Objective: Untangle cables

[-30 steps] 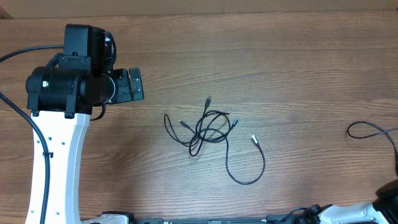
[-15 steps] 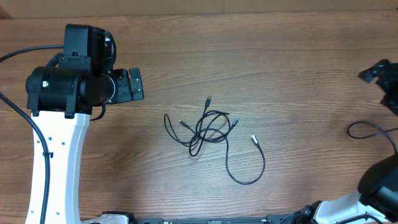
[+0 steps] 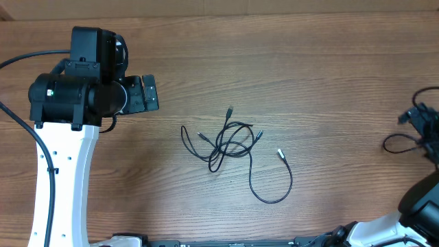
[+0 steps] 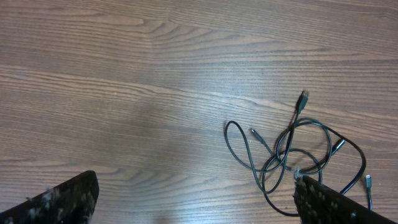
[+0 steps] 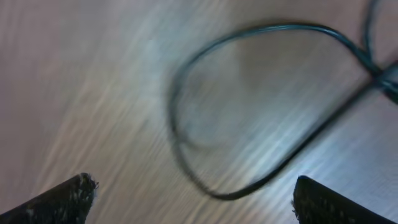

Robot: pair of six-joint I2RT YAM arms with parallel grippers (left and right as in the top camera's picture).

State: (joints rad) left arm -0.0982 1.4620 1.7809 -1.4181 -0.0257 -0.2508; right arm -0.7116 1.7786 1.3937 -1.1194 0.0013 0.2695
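The cables (image 3: 230, 140) lie knotted on the tabletop (image 3: 309, 68), untouched. The left pincer (image 4: 193, 186) near them and the right pincer (image 5: 194, 183) far off both gape wide, probably ready to grab.

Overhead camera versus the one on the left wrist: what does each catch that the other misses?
Only the overhead view shows the two robot arms, the left arm and the right arm. It also shows the long lower loop trailing from the tangle and a separate black wire at the right edge. Only the left wrist view shows the left gripper close up, its fingertips spread wide with nothing between them. Both show the tangled cables lying on the wooden table.
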